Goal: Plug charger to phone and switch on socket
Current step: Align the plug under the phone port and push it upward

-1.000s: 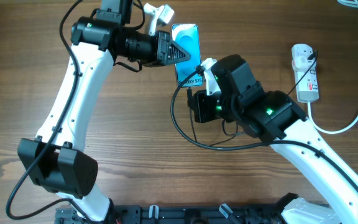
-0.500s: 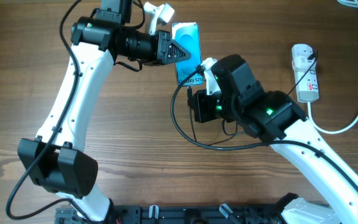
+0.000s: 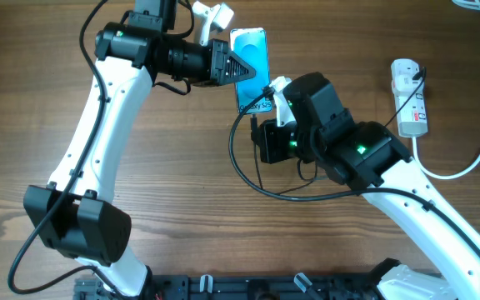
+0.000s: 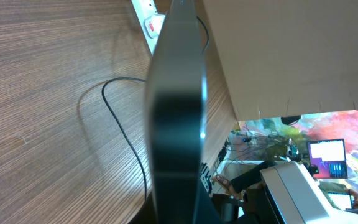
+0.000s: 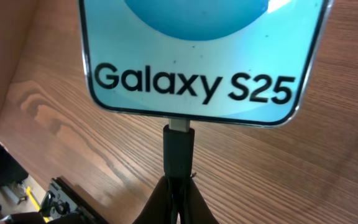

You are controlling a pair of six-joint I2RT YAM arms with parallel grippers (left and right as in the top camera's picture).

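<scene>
Black charger pinched in right pincer touches the phone gripped by left pincer

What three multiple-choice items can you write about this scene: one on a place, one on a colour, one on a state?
1. Where does the socket lie in the overhead view?
A) near the right edge
B) at the bottom middle
C) at the far left

2. What colour is the screen of the phone?
A) red
B) cyan-teal
C) yellow

3. How is the connector of the charger now?
A) lying loose, far from the phone
B) pushed into the socket
C) held by the right gripper at the phone's lower edge

Answers:
1 A: the white strip lies far to the right of the phone.
2 B: the right wrist view shows teal around the "Galaxy S25" text.
3 C: the gripper is closed on the connector, which meets the edge under that text.
</scene>
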